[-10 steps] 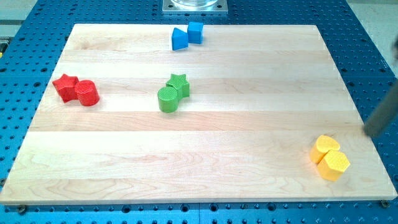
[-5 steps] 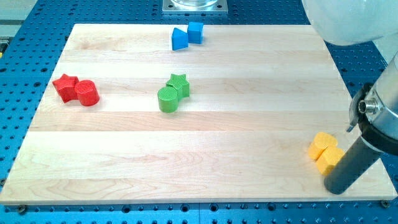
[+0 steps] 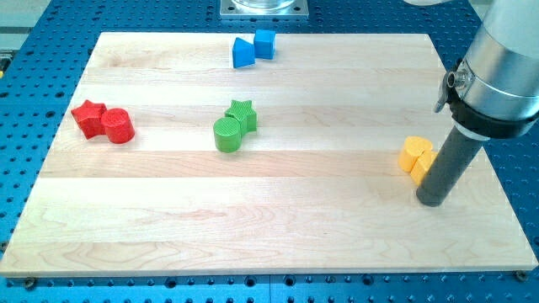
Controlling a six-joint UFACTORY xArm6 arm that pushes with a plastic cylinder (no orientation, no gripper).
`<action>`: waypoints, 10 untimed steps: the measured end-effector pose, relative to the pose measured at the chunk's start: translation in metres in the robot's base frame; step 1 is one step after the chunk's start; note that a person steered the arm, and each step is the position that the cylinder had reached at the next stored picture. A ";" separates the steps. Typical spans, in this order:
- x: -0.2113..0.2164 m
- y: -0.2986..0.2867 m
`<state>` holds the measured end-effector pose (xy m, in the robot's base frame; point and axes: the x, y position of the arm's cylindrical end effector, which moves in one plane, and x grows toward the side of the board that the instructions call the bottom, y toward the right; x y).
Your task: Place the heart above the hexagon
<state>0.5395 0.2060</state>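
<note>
A yellow heart (image 3: 412, 152) lies on the wooden board (image 3: 269, 219) at the view's right. A yellow hexagon (image 3: 420, 168) touches it just below and to the right, partly hidden behind the rod. My tip (image 3: 430, 200) rests on the board directly below-right of the hexagon, against or very close to it.
A red star (image 3: 88, 116) and a red cylinder (image 3: 119, 126) lie at the view's left. A green star (image 3: 242, 114) and a green cylinder (image 3: 226, 134) lie in the middle. Two blue blocks (image 3: 253, 48) lie at the top edge.
The rod came in from the view's right and swept up and left. The two yellow blocks slid up and to the left with it, away from the bottom right corner.
</note>
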 end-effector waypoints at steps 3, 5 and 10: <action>-0.026 0.004; -0.074 -0.034; -0.106 -0.006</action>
<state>0.4336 0.2002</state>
